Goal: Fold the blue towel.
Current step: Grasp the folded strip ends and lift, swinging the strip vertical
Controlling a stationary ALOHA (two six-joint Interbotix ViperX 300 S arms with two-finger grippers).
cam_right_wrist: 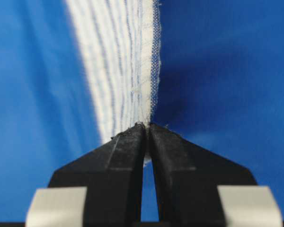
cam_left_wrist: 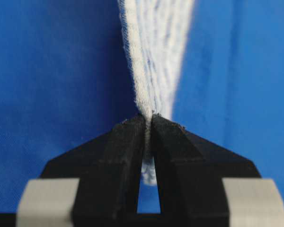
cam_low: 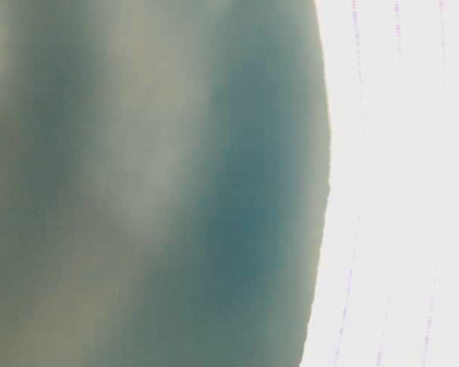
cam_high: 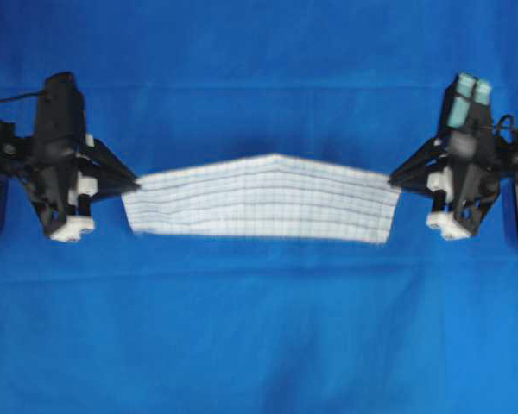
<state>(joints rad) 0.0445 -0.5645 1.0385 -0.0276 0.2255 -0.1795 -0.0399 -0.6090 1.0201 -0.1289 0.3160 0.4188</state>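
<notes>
The blue towel, white with thin blue check lines, hangs stretched between my two grippers above the table. My left gripper is shut on its left end and my right gripper is shut on its right end. Its upper edge peaks in the middle and its lower edge hangs straight. In the left wrist view the towel runs away from the pinched tips of the left gripper. In the right wrist view the towel leaves the shut right gripper the same way. The table-level view shows a blurred grey-teal area and, on the right, the white towel close to the lens.
A plain solid-blue sheet covers the whole table. Both arms stand at the left and right edges of the overhead view. Nothing else lies on the sheet.
</notes>
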